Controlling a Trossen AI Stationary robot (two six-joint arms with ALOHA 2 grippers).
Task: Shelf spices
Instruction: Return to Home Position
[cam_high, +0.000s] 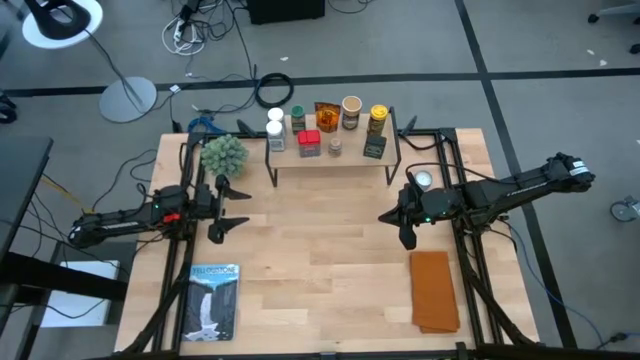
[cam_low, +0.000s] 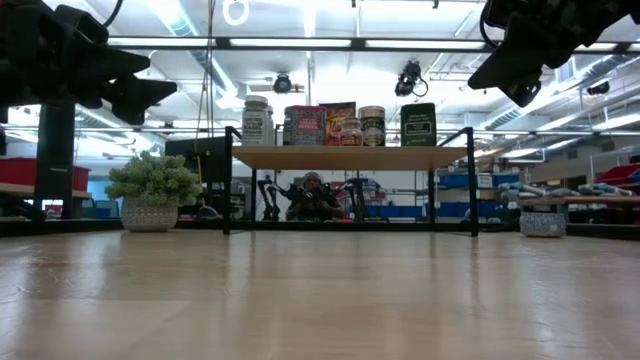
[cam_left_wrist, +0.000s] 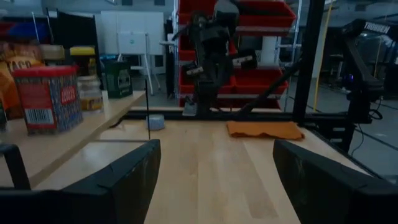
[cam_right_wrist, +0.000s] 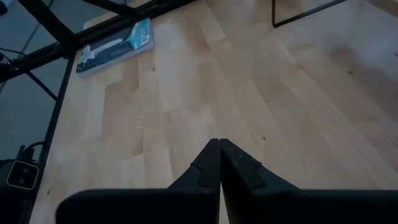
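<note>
The spices (cam_high: 325, 128) stand in a cluster on top of the shelf (cam_high: 330, 160), a low light-wood board on black legs at the table's far middle; they also show as spices (cam_low: 340, 123) in the low view and spices (cam_left_wrist: 48, 93) in the left wrist view. My left gripper (cam_high: 232, 210) hovers open at the table's left, in front of the shelf, with nothing between its fingers. My right gripper (cam_high: 398, 222) hangs shut above the table's right part, holding nothing; the right wrist view shows my right gripper (cam_right_wrist: 219, 149) with its fingertips together.
A fuzzy green plant (cam_high: 223, 155) stands left of the shelf. A flat silver round tin (cam_high: 424, 180) lies by the right arm. An orange cloth (cam_high: 434, 290) lies near right, a booklet (cam_high: 213, 300) near left. Bare wood (cam_high: 320, 250) spreads between the arms.
</note>
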